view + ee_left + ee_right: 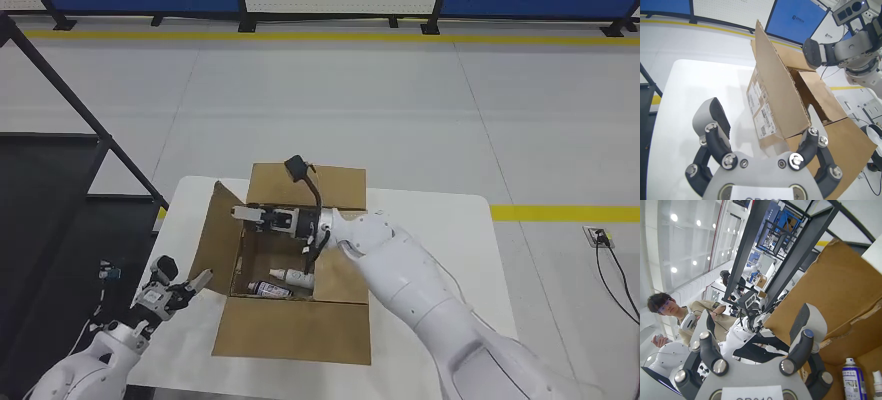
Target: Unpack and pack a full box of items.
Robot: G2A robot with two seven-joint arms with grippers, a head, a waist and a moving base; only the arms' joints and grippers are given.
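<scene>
An open cardboard box point(300, 250) stands in the middle of the white table point(440, 240), all flaps but the left one folded outward. Inside it lie a blue-and-white spray can point(270, 289) point(853, 378) and a small white bottle point(290, 273) point(877, 381). My right gripper point(250, 215) point(755, 321) hangs open over the box's left wall, one finger point(806, 319) close to the inside of the raised left flap point(829, 294). My left gripper point(188, 287) point(762, 128) is open low beside the box, at the near corner of that flap point(776, 85); contact cannot be made out.
A black metal rack point(60, 200) stands just left of the table. Bare tabletop lies to the right of the box and in front of the left flap point(696, 85). The table's edges are close on every side.
</scene>
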